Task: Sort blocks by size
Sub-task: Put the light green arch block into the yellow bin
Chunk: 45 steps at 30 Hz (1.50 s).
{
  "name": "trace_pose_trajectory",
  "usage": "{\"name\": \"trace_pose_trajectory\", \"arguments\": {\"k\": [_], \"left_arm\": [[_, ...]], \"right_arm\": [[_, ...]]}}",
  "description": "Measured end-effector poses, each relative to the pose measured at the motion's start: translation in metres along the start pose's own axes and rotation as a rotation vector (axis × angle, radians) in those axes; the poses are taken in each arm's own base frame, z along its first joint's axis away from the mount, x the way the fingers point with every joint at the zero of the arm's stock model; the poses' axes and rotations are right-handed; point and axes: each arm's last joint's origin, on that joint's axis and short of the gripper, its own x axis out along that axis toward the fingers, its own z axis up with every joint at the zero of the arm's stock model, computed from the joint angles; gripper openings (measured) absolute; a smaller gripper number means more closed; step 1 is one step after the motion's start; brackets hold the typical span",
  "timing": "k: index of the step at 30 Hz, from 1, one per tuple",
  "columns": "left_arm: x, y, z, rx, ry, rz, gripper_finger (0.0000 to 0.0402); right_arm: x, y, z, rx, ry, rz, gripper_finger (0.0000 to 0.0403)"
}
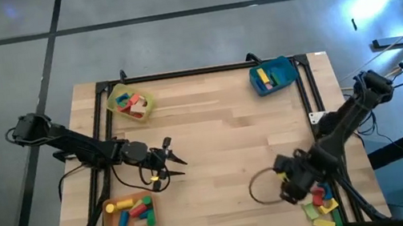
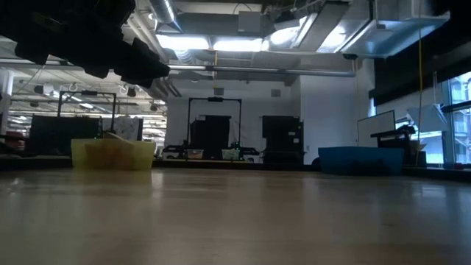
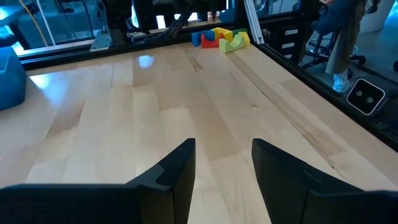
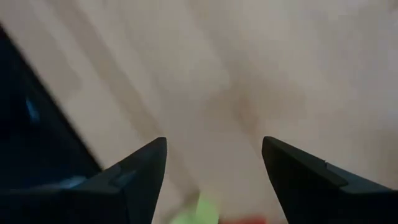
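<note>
Light wood table [image 1: 220, 126], plank grain running lengthwise, black frame round the edges, sitting on grey concrete floor w/ dark seams. Most of the tabletop is bare.

Landmark = table centre. Yellow tray [image 1: 130, 102] sits at the far-left corner from it, holding red/pink/green blocks [image 1: 132, 104]. Blue tray [image 1: 273, 75] at far-right corner, w/ a yellow block [image 1: 262, 77] inside. Orange tray [image 1: 129, 214] at near-left corner, w/ yellow, red, blue, green pieces. Loose pile of blocks [image 1: 320, 201] (yellow, green, red, blue) at near-right corner, right by the table edge. A thin dark cable loop [image 1: 260, 188] sticks out from the right gripper's wrist, above the wood just toward centre from that pile.

Left gripper [image 1: 174, 159] hovers left of centre, just beyond the orange tray; fingers [image 3: 176, 177] parted, nothing between them, bare wood ahead. In the left wrist view the loose pile shows well across the table.

Right gripper [image 4: 214, 168] is low over the near-right pile; fingers spread wide, empty, w/ a bit of green and red showing at the picture edge between them.

Room, low view: big open lab, fluorescent ceiling strips, ducts, dark racks and monitors in the back, windows at right. Yellow tray [image 2: 112, 154] and blue tray [image 2: 360, 159] show on the table's far edge. Left wrist view also catches a person's legs and shoe [image 3: 341, 79] beyond the table.
</note>
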Motion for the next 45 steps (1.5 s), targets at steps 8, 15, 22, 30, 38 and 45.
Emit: {"name": "trace_pose_trajectory", "arguments": {"k": [8, 15, 22, 30, 38, 45], "left_arm": [[0.0, 0.0, 0.005, -0.009, -0.035, 0.001, 0.0143], [0.0, -0.008, 0.005, -0.002, -0.032, -0.034, 0.0143], [0.0, -0.01, 0.006, 0.044, -0.039, -0.033, 0.0143], [0.0, -0.01, 0.006, 0.041, -0.04, -0.032, 0.0143], [0.0, -0.01, 0.007, -0.004, -0.055, -0.022, 0.0143], [0.0, -0.003, 0.007, -0.02, -0.05, 0.021, 0.0143]], "right_arm": [[0.017, 0.016, -0.053, -0.026, 0.222, -0.021, 0.0266], [0.037, 0.025, -0.084, -0.086, 0.332, -0.054, 0.0266], [0.056, 0.027, -0.096, -0.201, 0.338, -0.113, 0.0266], [0.074, 0.026, -0.096, -0.342, 0.301, -0.167, 0.0265], [0.084, 0.026, -0.097, -0.374, 0.296, -0.194, 0.0204], [0.084, 0.026, -0.099, -0.373, 0.327, -0.189, 0.0104]]}}
